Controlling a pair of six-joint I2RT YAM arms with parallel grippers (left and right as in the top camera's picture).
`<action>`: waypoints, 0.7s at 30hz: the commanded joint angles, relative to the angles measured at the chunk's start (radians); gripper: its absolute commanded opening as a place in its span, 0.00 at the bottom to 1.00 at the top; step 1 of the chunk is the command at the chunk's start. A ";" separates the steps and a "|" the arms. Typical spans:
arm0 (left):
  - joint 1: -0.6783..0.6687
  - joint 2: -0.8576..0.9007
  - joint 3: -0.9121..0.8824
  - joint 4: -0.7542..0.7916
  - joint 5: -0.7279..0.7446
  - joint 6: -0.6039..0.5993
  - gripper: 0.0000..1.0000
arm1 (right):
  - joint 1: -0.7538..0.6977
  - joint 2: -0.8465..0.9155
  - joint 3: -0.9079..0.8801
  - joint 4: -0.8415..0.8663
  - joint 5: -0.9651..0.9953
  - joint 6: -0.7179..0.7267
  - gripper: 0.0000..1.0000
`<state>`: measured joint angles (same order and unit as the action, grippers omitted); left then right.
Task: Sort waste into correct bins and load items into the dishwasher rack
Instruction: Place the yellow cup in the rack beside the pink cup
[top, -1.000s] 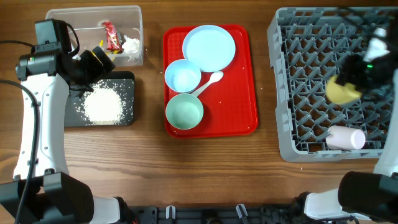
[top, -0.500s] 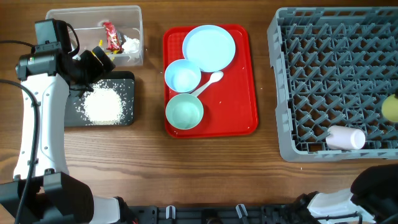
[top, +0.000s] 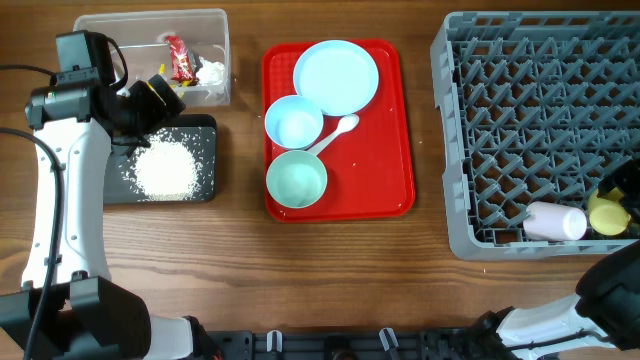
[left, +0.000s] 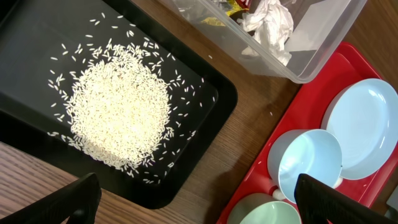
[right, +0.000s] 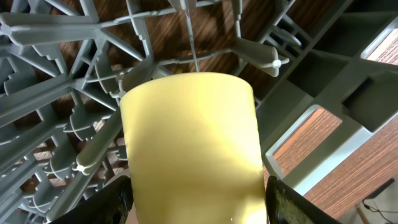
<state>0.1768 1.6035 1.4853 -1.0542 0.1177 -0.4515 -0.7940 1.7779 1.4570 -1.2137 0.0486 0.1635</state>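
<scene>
- Since the small yellow cup (top: 607, 216) sits between the two fingers of the right claw (right: 198, 208), the relation that matters is the one between the cup and the rack. The cup is at the 4 o'clock corner of the dishwasher rack (top: 446, 150), just at 3 o'clock of the small white cup (top: 556, 221), which lies on its side there.
- In the right wrist view the long axis of the cup runs away from the claw toward 12 o'clock, and its far end is close to the grey pegs. I cannot tell whether this end is the mouth or the base.
- The right claw is clenched on the cup, with one dark finger against each side wall.
- The left claw (left: 199, 208) is released, its fingers wide apart with nothing between them. It hovers above the black tray (top: 207, 188) with the rice grains (top: 165, 168), at the 9 o'clock side of the surface and well apart from the rack, so the right arm is the nearer one.
- The cup looks pale yellow, smooth and plain, probably light plastic. I judge that it can tip between the pegs when it is let go.
</scene>
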 joint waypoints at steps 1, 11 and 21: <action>-0.003 -0.006 0.009 0.002 0.005 -0.009 1.00 | -0.019 0.039 -0.048 0.015 0.034 0.047 0.61; -0.003 -0.006 0.009 0.002 0.005 -0.009 1.00 | -0.018 0.036 0.040 -0.031 0.022 0.047 0.74; -0.003 -0.006 0.009 0.002 0.005 -0.009 1.00 | -0.022 0.003 0.079 -0.100 -0.035 0.046 0.72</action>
<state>0.1768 1.6035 1.4853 -1.0542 0.1177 -0.4515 -0.8108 1.7924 1.5139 -1.3018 0.0452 0.1974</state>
